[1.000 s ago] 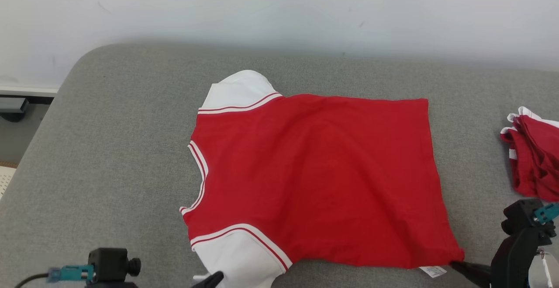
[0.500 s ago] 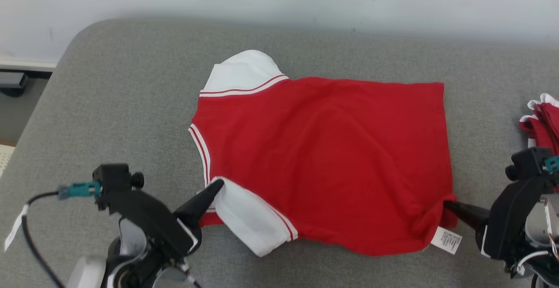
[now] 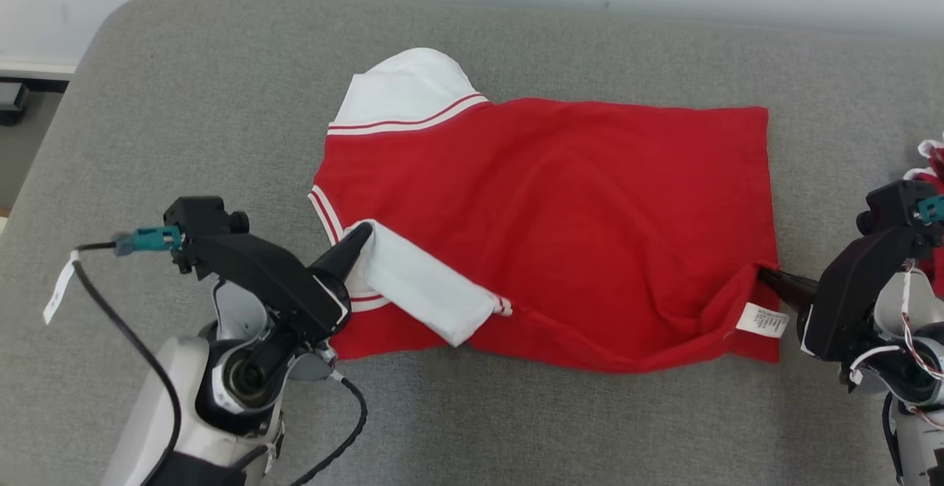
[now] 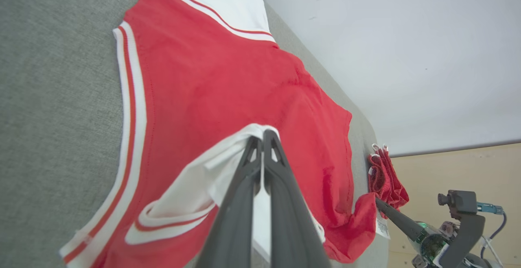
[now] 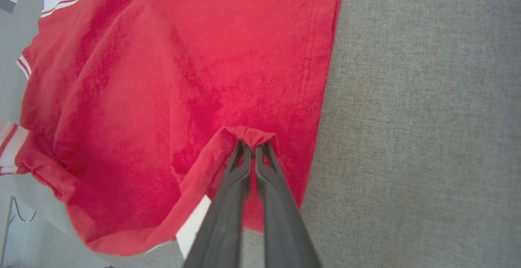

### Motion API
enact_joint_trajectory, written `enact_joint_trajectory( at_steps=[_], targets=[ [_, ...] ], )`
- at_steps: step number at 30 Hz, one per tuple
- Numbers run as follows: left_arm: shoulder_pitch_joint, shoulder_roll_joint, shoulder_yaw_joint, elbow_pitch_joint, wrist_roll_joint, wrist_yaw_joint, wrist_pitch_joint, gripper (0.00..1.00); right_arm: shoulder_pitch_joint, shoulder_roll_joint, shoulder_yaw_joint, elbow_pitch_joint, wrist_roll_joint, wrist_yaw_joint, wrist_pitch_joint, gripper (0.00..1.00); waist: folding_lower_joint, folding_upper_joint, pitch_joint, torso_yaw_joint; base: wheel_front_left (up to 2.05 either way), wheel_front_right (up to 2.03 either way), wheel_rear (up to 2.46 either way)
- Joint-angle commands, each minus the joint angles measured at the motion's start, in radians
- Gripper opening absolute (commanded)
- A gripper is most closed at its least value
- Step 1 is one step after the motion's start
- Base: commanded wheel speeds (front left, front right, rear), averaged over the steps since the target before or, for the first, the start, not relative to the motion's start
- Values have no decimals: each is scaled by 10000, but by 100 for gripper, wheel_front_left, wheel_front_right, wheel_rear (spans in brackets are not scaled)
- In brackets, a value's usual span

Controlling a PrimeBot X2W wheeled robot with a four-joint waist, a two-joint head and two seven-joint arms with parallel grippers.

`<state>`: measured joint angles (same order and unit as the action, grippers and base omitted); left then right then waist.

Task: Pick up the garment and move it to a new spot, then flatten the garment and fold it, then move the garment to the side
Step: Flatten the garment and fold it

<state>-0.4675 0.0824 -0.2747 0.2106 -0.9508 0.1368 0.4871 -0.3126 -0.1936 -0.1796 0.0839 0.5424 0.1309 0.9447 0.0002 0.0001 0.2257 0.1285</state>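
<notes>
The left gripper (image 3: 361, 234), near left, is clamping the white sleeve (image 3: 420, 287) of the red shirt (image 3: 560, 198), which is lying mid-cushion (image 3: 221, 102). The right gripper (image 3: 763, 273), near right, is clamping the hem corner (image 5: 254, 134) beside a white label (image 3: 763, 319), its print too small to read. Farther right, a red pile (image 4: 386, 178) is sitting.

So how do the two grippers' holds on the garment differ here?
The left gripper pinches the white near sleeve; the right gripper pinches the red hem corner beside the label. The left's sleeve lies folded over the garment; the right's corner is just lifted and bunched. Both are shut on the garment.
</notes>
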Motion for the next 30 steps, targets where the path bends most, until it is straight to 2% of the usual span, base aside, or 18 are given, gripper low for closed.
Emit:
enact_joint_trajectory(
  at_steps=[1, 15, 30],
  targets=[
    [-216, 15, -21, 139, 81, -69, -75, 0, -146, -7, -21, 146, -107, -5, -82, 0, -2, -1, 77, 7, 0, 0, 0],
    [-1864, -145, -419, 1966, 349, -477, -589, 0, -698, 33, -52, 1750, -1190, -5, -650, 0, -2, -1, 393, -89, 0, 0, 0],
    [-2041, 162, -330, 3236, 583, -278, -1052, 0, -891, 82, 319, 2194, -1163, -5, -1461, 0, -2, -1, 372, -262, 0, 0, 0]
  ],
)
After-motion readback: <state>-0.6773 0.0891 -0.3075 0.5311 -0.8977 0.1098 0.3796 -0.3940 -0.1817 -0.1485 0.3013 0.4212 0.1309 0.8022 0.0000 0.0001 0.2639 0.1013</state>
